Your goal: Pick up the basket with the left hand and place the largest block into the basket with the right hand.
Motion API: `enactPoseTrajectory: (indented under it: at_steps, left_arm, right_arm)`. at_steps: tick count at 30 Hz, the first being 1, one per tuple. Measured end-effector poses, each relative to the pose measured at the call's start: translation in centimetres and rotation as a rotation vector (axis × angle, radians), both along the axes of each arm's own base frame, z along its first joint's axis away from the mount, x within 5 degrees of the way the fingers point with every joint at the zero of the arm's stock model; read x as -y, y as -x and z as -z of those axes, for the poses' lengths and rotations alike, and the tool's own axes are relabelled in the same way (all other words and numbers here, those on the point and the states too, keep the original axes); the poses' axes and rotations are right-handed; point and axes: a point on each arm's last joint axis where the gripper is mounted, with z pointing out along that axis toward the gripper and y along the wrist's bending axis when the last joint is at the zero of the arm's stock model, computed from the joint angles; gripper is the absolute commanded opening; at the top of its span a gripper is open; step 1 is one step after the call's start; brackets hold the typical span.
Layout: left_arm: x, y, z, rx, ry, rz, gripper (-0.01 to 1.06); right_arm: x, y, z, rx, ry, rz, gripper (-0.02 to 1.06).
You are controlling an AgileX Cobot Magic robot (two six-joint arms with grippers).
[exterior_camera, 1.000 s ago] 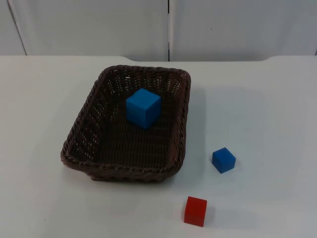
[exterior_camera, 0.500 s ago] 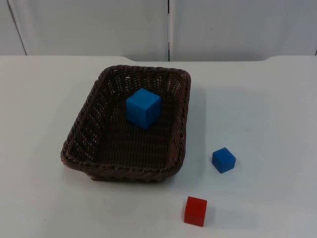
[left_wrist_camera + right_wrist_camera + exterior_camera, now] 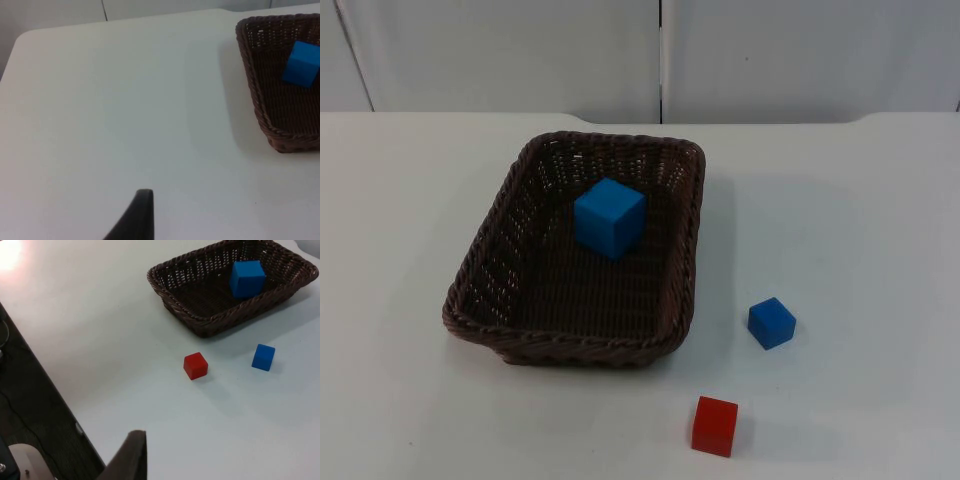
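1. Fingers: one black fingertip of the left gripper [image 3: 141, 212] can be seen over bare table top, so I cannot tell whether its fingers stand wide or narrow. It grips nothing that can be seen.
2. The right gripper [image 3: 131, 456] likewise shows a single black fingertip, above the table's near edge. Its spread cannot be told either, and it carries nothing visible.
3. The left gripper hangs well apart from the dark brown woven wicker basket [image 3: 470, 312], which its wrist view sees across an open stretch of the white table top [image 3: 850, 200].
4. The right gripper is well apart from the basket and from every block, on the side of the table away from the grey partition wall [image 3: 500, 50].
5. The basket rests flat on the table, left of centre in the top view, its long sides running away from the camera towards the wall.
6. The large blue cube [image 3: 610, 217] lies inside the basket on its woven floor, in the far half and nearer the right-hand wall. It is the biggest of the three blocks.
7. A small blue cube [image 3: 772, 322] sits on the table right of the basket, near its front right corner but not touching it.
8. A small red cube [image 3: 715, 426] sits nearer the camera, in front of the small blue cube and apart from it.
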Motion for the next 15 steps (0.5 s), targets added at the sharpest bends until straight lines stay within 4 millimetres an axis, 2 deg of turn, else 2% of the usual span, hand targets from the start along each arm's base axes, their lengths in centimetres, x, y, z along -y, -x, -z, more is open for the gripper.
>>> enactPoseTrajectory:
  at_steps: [15]
  left_arm:
    - [0.0,0.0,0.0,0.0,0.0,0.0,1.05]
  right_arm:
    - [0.0,0.0,0.0,0.0,0.0,0.0,1.05]
